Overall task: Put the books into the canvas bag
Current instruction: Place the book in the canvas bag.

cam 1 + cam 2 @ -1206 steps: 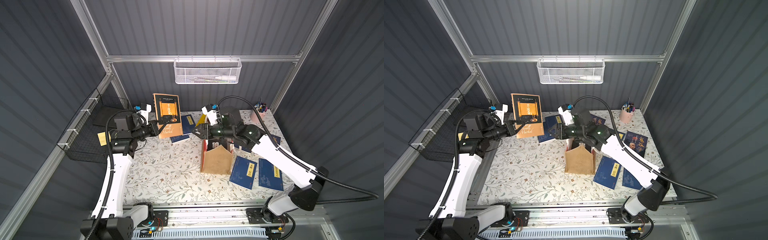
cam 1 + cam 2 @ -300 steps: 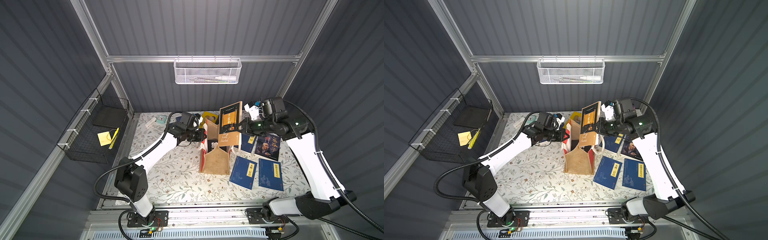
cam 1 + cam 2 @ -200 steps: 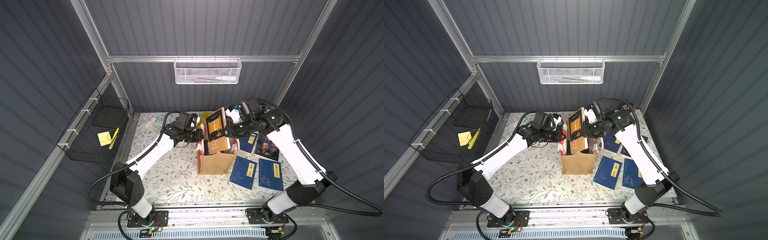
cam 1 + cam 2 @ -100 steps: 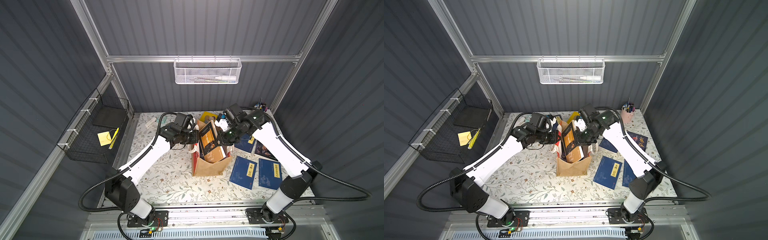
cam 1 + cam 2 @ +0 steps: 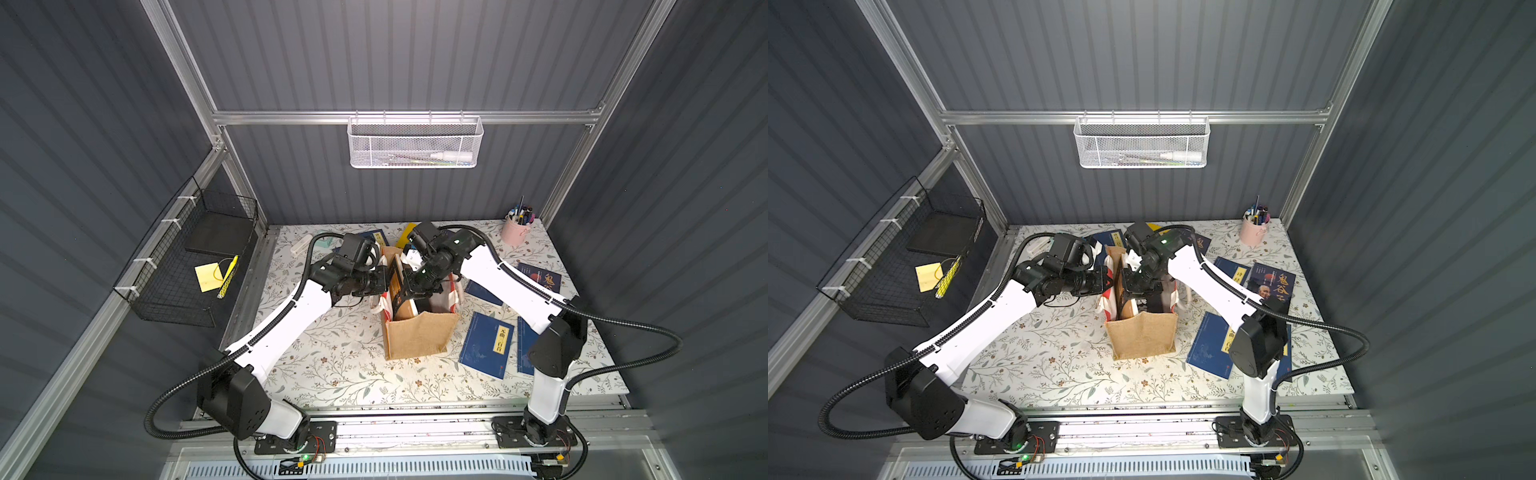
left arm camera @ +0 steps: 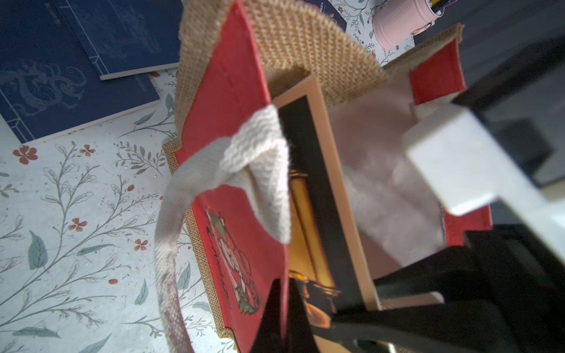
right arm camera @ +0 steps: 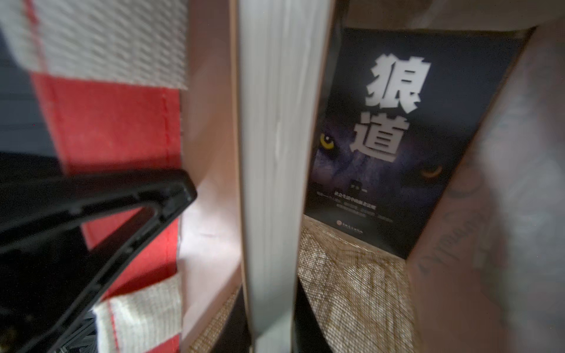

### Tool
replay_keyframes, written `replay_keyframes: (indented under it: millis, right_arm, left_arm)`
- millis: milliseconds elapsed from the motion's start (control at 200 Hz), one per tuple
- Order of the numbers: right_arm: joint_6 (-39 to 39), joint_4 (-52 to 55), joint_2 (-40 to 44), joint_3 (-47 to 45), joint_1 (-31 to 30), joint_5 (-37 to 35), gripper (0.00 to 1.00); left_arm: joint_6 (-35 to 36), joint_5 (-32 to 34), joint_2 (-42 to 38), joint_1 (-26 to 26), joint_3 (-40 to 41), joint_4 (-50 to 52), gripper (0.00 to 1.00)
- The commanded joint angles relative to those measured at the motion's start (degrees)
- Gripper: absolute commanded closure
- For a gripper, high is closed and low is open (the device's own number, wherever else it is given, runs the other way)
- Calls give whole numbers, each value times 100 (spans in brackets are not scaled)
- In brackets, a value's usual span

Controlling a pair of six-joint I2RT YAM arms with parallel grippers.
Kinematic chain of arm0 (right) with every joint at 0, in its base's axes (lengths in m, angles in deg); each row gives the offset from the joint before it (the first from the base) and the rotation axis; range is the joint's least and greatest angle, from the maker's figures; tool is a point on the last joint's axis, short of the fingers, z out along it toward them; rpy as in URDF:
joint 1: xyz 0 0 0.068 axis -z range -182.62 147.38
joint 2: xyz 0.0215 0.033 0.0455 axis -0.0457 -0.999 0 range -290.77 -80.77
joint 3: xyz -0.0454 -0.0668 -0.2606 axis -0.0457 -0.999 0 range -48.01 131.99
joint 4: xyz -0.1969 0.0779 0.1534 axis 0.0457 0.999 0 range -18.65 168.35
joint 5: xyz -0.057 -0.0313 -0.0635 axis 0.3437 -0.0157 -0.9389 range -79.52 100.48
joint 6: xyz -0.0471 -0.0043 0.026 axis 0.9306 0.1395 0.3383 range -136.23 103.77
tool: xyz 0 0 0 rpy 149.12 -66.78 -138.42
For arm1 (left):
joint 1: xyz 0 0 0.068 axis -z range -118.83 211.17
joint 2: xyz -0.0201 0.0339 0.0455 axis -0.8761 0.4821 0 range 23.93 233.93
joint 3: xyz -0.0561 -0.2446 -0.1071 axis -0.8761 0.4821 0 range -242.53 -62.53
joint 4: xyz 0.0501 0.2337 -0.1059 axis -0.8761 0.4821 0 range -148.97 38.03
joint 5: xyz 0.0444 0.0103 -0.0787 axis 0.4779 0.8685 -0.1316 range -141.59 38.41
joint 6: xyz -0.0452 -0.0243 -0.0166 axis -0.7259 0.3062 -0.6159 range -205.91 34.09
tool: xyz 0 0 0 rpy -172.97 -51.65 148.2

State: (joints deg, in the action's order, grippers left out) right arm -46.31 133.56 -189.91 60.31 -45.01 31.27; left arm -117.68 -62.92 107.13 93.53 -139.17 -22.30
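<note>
Books lie about: navy books [image 5: 486, 345] flat on the floral table [image 5: 332, 365] to the right of the canvas bag [image 5: 417, 336], and a wolf-eyed dark book [image 7: 388, 137] inside it. Bent over the open mouth with its wrist pointing down, the right gripper [image 7: 269, 330] clamps a tan-bordered book [image 6: 308, 195] upright, partly in, just beside the red side panel. The left gripper [image 6: 282, 311], arm stretched forward, pinches that panel's rim. A white handle [image 6: 260, 171] drapes over the red panel. Open room remains toward the far panel.
</note>
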Motion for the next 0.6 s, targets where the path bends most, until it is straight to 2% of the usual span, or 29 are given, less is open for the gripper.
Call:
replay_keyframes:
  millis: [0, 100, 260, 450, 520, 595]
  right_arm:
    - [-138, -544, -160, -95, -194, 422, 100]
    - [-134, -692, -315, -369, -234, 358, 100]
    - [56, -439, -560, -496, -217, -445, 95]
    - [178, -142, -654, -232, -224, -916, 80]
    - [209, 6, -639, -56, -234, -1046, 71]
    - [299, 213, -596, 242, -286, -1146, 67]
  left_arm:
    - [-100, -281, -305, -152, 148, -142, 100]
    - [-56, -409, -460, -389, 285, -124, 100]
    - [96, -708, -672, -848, 456, -59, 100]
    - [282, -690, -665, -915, 471, 112, 100]
    - [367, -649, -658, -958, 450, 187, 100]
    - [531, -588, -647, -1011, 372, 311, 100]
